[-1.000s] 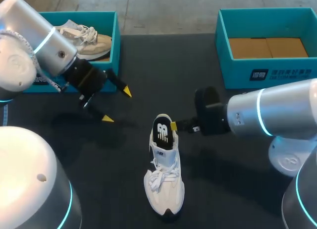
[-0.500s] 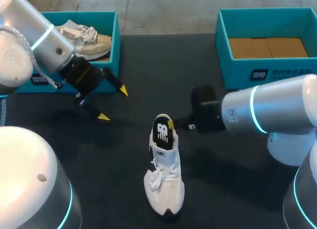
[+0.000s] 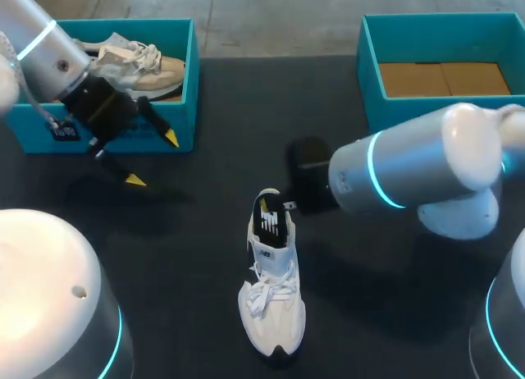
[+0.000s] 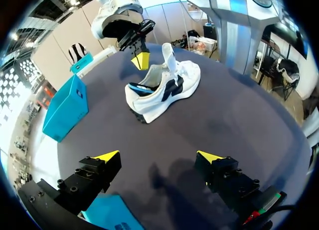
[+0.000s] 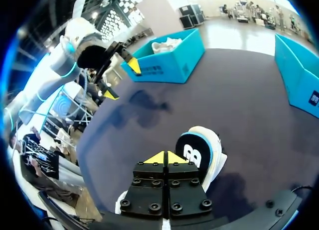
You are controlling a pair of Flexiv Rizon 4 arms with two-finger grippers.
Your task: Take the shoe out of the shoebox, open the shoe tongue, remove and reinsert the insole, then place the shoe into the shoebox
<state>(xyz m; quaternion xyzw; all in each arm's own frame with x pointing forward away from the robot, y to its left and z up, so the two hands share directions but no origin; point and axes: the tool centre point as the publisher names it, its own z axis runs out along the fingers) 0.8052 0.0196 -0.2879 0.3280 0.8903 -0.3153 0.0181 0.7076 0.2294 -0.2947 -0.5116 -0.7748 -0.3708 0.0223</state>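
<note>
Right gripper (image 5: 164,158) with its fingertips pressed together at the shoe's heel opening, gripping nothing that shows.

Just ahead of its tips the white shoe (image 3: 273,305) stands on the table (image 3: 246,125), out of its box, with the tongue (image 4: 168,55) raised and the dark insole (image 5: 193,151) lying inside. Whether the insole is about to be pulled or is already back in, I cannot tell. Off to the gripper's side sits the empty shoebox (image 3: 426,116), so boxing the shoe remains. Far ahead, the left gripper (image 4: 158,156) hangs wide open and empty beside the other shoebox (image 3: 190,84), which holds a tan shoe (image 3: 152,67).
</note>
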